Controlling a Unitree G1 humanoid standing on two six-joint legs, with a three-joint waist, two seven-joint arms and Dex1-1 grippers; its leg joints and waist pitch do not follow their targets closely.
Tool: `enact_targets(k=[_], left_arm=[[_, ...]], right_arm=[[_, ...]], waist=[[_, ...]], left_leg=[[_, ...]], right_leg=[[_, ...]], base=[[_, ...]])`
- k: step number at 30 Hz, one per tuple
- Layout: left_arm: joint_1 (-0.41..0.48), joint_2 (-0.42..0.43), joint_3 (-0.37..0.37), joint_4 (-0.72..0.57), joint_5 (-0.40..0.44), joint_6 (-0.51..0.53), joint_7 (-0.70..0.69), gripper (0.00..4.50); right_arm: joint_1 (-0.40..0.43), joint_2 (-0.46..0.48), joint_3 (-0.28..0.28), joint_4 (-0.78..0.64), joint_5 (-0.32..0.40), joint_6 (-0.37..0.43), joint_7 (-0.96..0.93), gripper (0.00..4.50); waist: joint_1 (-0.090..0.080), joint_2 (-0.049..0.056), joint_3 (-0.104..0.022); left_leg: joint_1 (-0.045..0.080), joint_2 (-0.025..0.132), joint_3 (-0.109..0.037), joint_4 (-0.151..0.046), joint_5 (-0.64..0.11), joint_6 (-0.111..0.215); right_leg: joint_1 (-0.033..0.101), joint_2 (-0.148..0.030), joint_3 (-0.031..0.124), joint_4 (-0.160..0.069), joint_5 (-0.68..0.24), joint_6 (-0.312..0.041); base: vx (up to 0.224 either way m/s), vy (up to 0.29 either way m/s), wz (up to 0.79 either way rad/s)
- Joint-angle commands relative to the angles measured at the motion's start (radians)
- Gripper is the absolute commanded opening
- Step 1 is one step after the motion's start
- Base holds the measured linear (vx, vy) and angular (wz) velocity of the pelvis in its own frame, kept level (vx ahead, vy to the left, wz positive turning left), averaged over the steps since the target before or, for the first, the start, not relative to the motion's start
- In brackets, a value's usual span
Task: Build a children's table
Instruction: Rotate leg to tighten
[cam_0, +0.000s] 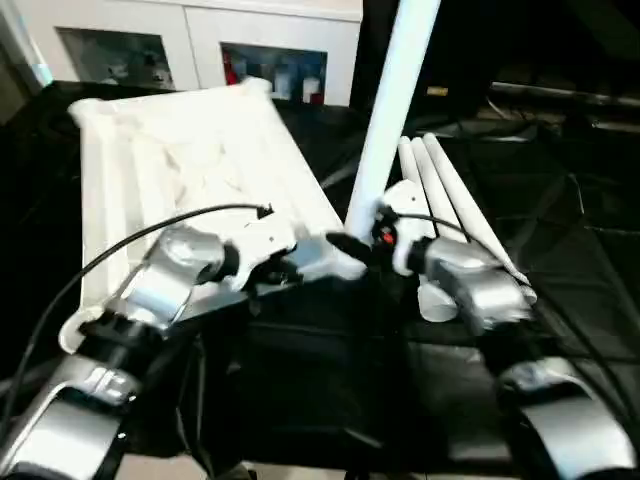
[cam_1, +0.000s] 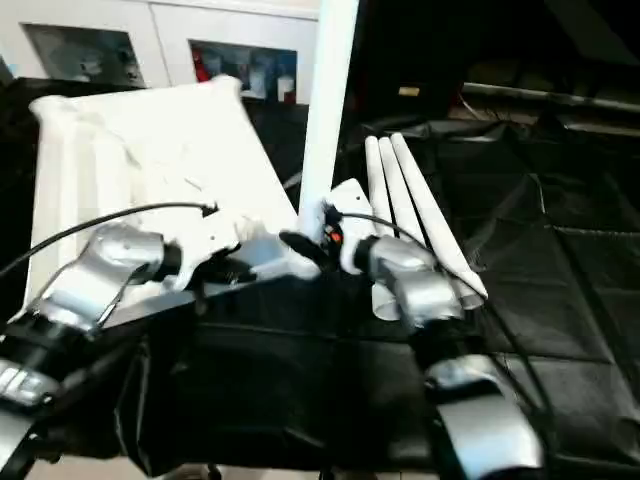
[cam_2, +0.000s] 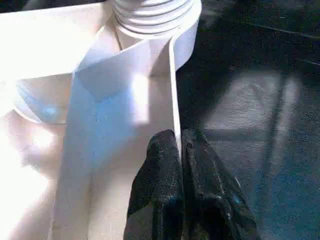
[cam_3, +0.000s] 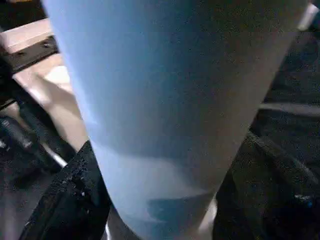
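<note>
While its ribbed underside faces up, the white plastic rectangular tabletop (cam_0: 190, 170) lies on the black-draped desk (cam_0: 560, 190), left of centre in the head views, its long raised ribs running away from the robot. One long white tapered tube leg (cam_0: 392, 110) stands upright at the tabletop's near right corner, its top cut off by the frame. Three more white tapered legs (cam_1: 405, 200) lie side by side on the black cloth just to the right of it.

From the left wrist, the left end effector (cam_2: 179, 150) is seen with its two black fingers pressed together on the thin white edge wall of the tabletop, close to a threaded round socket (cam_2: 150, 15) at the corner; the head views give that arm's silver forearm and gripper reaching to the near edge. From the right wrist, the upright leg (cam_3: 170, 100) fills the space between the right end effector's (cam_3: 160, 200) black fingers, which stand wide on either side of it; whether they press it is hard to tell. Behind the desk, a white glass-door cabinet (cam_0: 200, 50) is blurred.
</note>
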Motion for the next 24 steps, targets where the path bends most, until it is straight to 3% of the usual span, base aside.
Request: enact_targets(k=[1,10,16,24], left_arm=[[0.005,0.001,-0.028,-0.063,-0.037,-0.019,-0.068,0.00],[0.011,0.000,-0.007,-0.039,-0.050,-0.069,-0.072,0.00],[0.035,-0.004,0.014,-0.007,-0.071,-0.116,-0.071,0.00],[0.068,-0.003,0.018,0.011,-0.081,-0.150,-0.075,0.00]], right_arm=[[0.030,-0.050,0.018,-0.067,-0.008,0.032,0.049,3.38],[0.076,-0.104,0.074,-0.121,-0.052,0.038,0.114,3.38],[0.081,-0.114,0.082,-0.122,-0.062,0.039,0.115,3.38],[0.089,-0.116,0.069,-0.106,-0.056,0.021,0.121,3.38]], waist=[[0.004,0.008,-0.066],[0.016,0.003,-0.071],[0.020,0.003,-0.072],[0.021,0.003,-0.068]], left_leg=[[0.013,0.028,0.004,-0.056,-0.112,0.046],[0.010,0.023,0.004,-0.048,-0.077,0.051],[0.008,0.023,0.002,-0.046,-0.076,0.050],[0.009,0.024,0.001,-0.046,-0.131,0.031]], right_leg=[[0.073,-0.076,0.054,-0.047,-0.072,-0.226],[0.073,-0.073,0.053,-0.039,-0.039,-0.222],[0.073,-0.072,0.051,-0.036,-0.037,-0.220],[0.068,-0.074,0.052,-0.045,-0.139,-0.194]], base=[[0.000,0.000,0.00],[0.000,0.000,0.00],[0.000,0.000,0.00],[0.000,0.000,0.00]])
